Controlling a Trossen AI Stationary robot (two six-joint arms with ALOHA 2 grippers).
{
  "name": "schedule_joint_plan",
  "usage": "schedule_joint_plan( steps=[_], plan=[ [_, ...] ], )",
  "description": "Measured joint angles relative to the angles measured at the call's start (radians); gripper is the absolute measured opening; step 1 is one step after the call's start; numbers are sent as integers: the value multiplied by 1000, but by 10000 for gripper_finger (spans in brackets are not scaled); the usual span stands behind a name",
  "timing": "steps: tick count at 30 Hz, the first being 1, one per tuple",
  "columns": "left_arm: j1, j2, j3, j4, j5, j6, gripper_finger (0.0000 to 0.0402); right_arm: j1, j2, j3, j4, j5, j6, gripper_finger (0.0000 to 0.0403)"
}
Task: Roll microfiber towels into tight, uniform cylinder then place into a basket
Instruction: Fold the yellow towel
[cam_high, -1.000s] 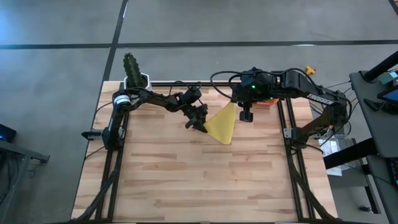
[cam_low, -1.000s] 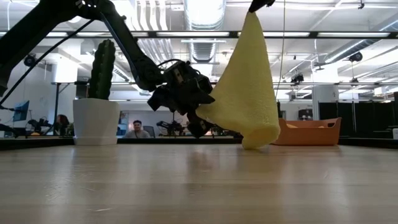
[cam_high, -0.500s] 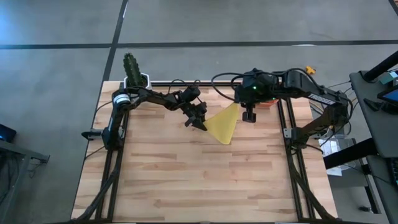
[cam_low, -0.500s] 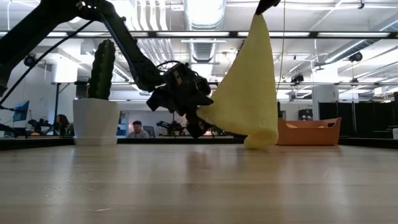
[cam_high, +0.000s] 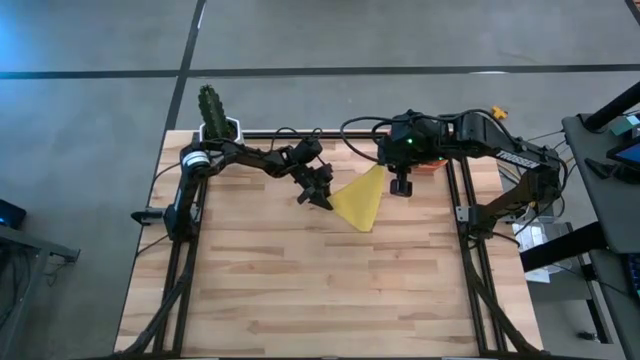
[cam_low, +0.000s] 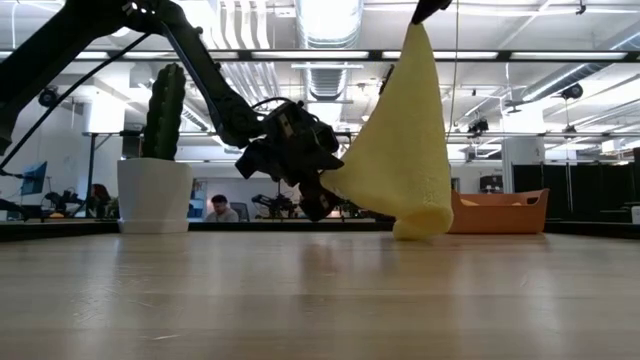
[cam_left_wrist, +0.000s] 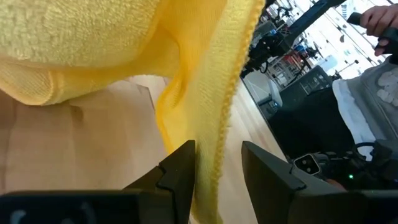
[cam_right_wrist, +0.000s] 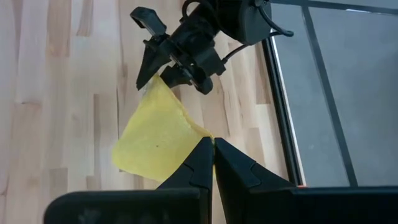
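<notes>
Hanging in the air, a bright yellow microfiber towel (cam_low: 400, 150) is between two dark robot arms above a pale wooden plank worktop (cam_high: 300, 280). The right end effector (cam_right_wrist: 213, 155), clenched on the towel's upper corner, holds it high. The left end effector (cam_left_wrist: 214, 171) has the towel's side edge between its parted fingers, lower down. The towel's loosely curled bottom end touches the worktop. A shallow salmon-red plastic basket (cam_low: 497, 212) sits near the far right edge.
</notes>
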Motion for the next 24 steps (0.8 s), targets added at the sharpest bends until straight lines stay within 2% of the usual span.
schedule_joint_plan(
  steps=[6, 12, 16, 19, 24],
  plan=[
    [1, -1, 0, -8, -35, 23, 102, 0, 0, 0, -26, 0, -8, 8],
    [8, -48, 0, -46, -48, 24, 13, -7, 0, 0, -63, 16, -8, 8],
    [13, -97, 0, -96, -75, 43, 2, -7, 0, 0, -63, 17, -23, 8],
    [19, -154, 3, -176, -109, 91, 1, -8, 0, 0, -66, 17, -49, 8],
    [29, -283, 2, -436, -213, 199, 0, -35, 0, -3, -65, 17, -63, 8]
  ],
)
